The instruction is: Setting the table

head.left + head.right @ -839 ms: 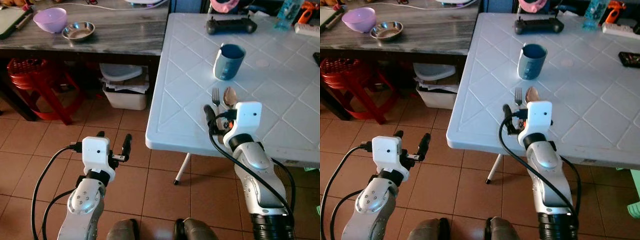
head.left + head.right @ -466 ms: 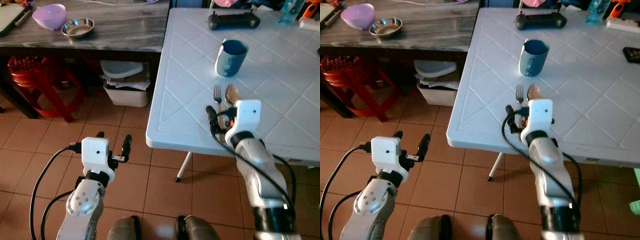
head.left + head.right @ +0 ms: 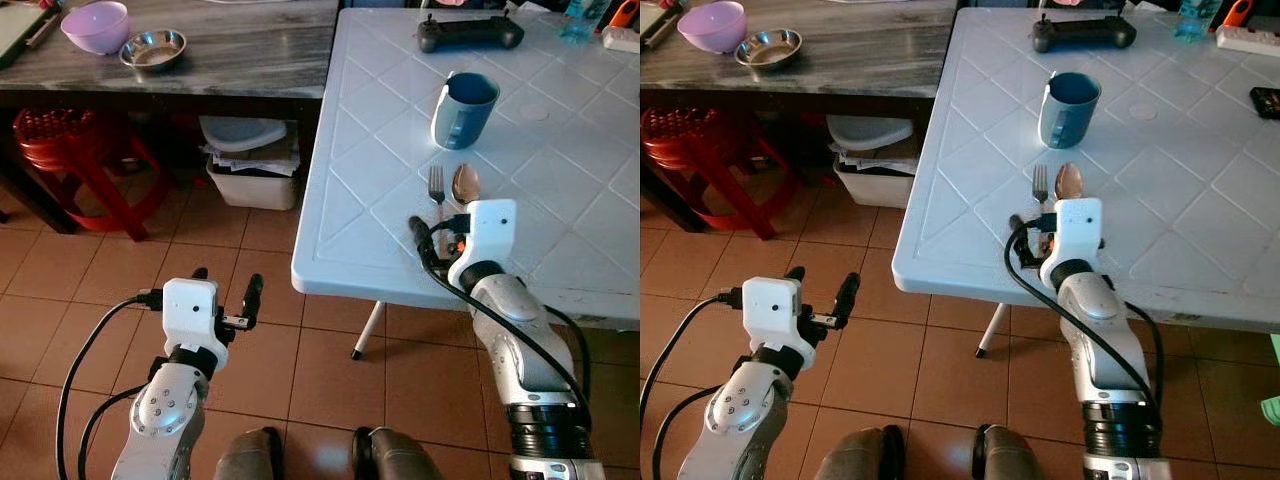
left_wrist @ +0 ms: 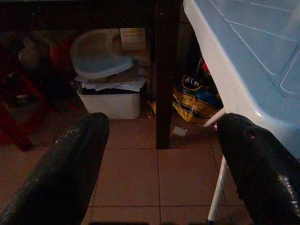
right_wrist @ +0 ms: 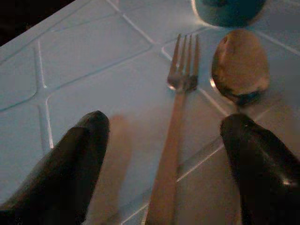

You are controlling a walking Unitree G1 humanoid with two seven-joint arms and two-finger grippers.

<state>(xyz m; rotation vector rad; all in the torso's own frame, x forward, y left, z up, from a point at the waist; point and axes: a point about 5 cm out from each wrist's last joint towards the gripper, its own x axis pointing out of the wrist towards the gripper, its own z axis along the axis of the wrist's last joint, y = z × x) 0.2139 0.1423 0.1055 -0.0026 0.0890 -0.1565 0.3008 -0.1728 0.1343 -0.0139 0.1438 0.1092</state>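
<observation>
A fork (image 3: 436, 188) and a spoon (image 3: 465, 184) lie side by side on the white table (image 3: 370, 150), near its front edge. A blue cup (image 3: 464, 108) stands just beyond them. My right gripper (image 3: 440, 240) hovers low over the near end of the cutlery. In the right wrist view my right gripper (image 5: 166, 126) is open, with the fork handle (image 5: 165, 154) running between its fingers and the spoon bowl (image 5: 240, 65) ahead. My left gripper (image 3: 226, 285) hangs open over the floor, left of the table.
A dark marble-topped table (image 3: 240, 60) at the back left carries a purple bowl (image 3: 96, 25) and a steel bowl (image 3: 155, 48). Beneath it stand a red stool (image 3: 60, 140) and a white bin (image 3: 250, 175). A black controller (image 3: 470, 33) lies far on the white table.
The whole picture has shifted slightly, so the camera moved. My right gripper stays open over the fork handle, and the left arm has not moved.
</observation>
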